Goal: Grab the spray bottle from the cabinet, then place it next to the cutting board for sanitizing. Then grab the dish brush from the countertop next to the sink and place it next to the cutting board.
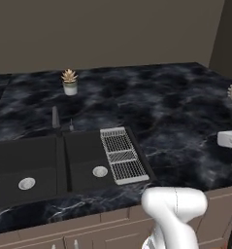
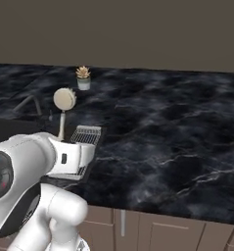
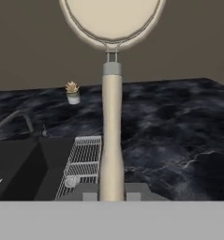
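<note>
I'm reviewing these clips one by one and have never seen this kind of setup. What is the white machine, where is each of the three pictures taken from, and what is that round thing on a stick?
All of this is a rendered kitchen. The white machine is a robot arm on a base that drives. Two cameras sit on that base behind the arm, one to its left and one to its right, both looking over the black marble countertop. The third camera sits on the hand and looks along the gripper.

Set into the countertop is a dark sink with a white grid along one side. A small potted plant stands farther back.

The round thing is a dish brush. The gripper is shut on its handle and holds it upright, head up, above the countertop.
</note>
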